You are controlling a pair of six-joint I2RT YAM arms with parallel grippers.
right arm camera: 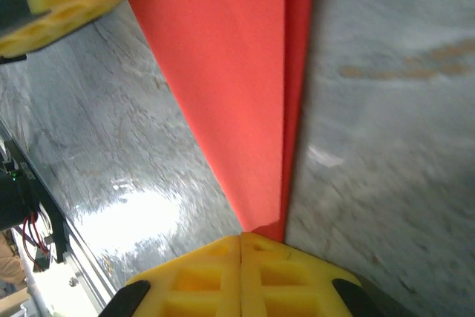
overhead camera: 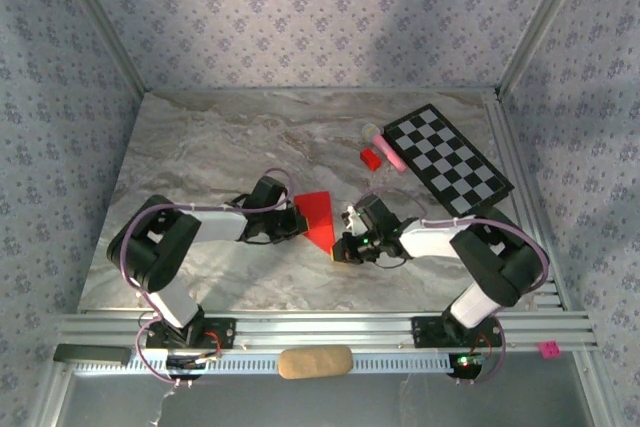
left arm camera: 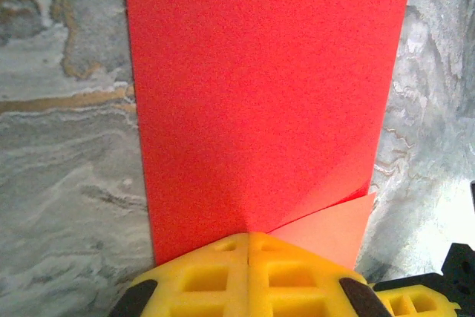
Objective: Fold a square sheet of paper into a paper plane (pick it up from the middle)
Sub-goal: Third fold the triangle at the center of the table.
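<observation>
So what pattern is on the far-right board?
Board: black and white checks, best in top external view.

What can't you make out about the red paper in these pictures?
Left wrist view: folded red paper, far end cut off by the top edge; near edge hidden by the left gripper.
Right wrist view: same, behind the right gripper.
Top view: fold layers too small.

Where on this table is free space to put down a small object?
Free: the table beyond the left arm, far left, and the near strip between it and the right arm. Crowded: around the paper and by the checkerboard.
</observation>
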